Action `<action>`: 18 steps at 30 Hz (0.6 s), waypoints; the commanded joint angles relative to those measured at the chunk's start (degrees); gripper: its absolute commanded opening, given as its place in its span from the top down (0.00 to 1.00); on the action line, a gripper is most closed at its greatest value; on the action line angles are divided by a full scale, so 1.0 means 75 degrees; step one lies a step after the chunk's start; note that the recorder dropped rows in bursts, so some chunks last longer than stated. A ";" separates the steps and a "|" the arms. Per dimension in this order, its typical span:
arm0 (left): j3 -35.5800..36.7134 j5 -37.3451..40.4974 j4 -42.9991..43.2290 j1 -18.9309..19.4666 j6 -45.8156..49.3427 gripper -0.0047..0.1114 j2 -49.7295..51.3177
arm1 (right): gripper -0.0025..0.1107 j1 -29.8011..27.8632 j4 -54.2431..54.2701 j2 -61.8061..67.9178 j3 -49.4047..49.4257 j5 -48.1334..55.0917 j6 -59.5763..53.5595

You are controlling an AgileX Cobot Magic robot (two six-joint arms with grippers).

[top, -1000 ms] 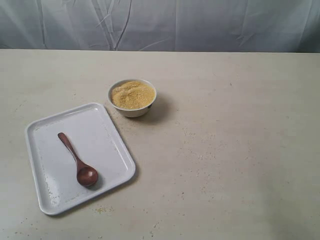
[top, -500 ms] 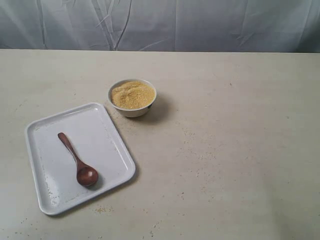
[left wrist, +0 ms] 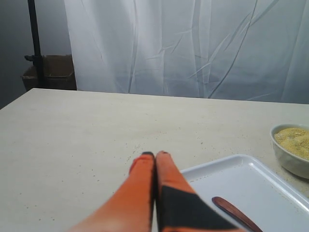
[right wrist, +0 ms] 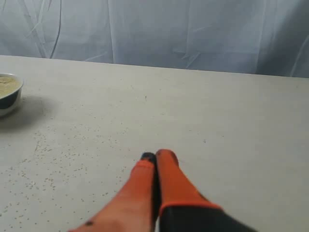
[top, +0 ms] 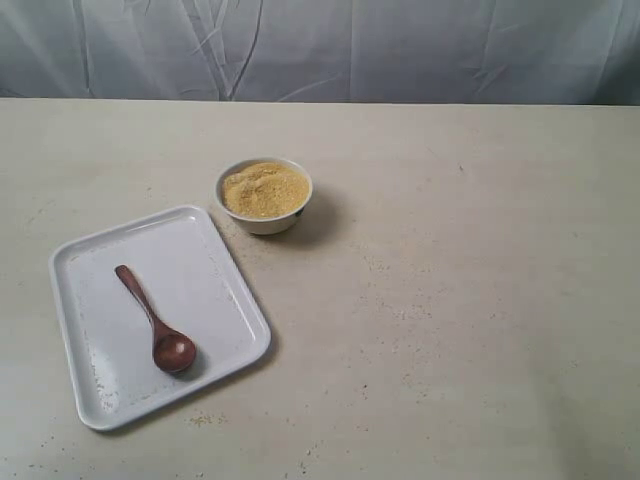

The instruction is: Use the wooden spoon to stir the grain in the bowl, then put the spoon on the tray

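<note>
The dark wooden spoon [top: 152, 318] lies on the white tray [top: 205, 250] at the left of the table, scoop toward the front. Just behind the tray's far right corner stands the small white bowl [top: 264, 222] filled with yellow-tan grain [top: 265, 189]. Neither arm shows in the exterior view. In the left wrist view my left gripper [left wrist: 155, 154] is shut and empty, hovering by the tray [left wrist: 251, 183] edge, with the spoon [left wrist: 234, 212] handle and the bowl [left wrist: 289, 159] beyond it. My right gripper [right wrist: 156, 154] is shut and empty over bare table, the bowl [right wrist: 7, 101] far off to its side.
Stray grains speckle the beige tabletop [top: 450, 300] around the bowl and tray. A white curtain [top: 400, 50] hangs behind the table's far edge. A dark pole with a brown box [left wrist: 48, 72] stands off the table in the left wrist view.
</note>
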 commanded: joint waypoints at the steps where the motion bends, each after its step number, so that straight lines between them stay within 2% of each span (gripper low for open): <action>1: 0.0038 -0.0068 0.0004 0.0028 -0.0012 0.96 -0.0037 | 0.98 -0.0076 -0.0047 -0.0044 0.0020 -0.0077 0.0000; 18: 0.0038 -0.0083 0.0004 0.0028 -0.0012 0.96 -0.0037 | 0.98 -0.0196 -0.0032 -0.0044 0.0020 -0.0077 0.0000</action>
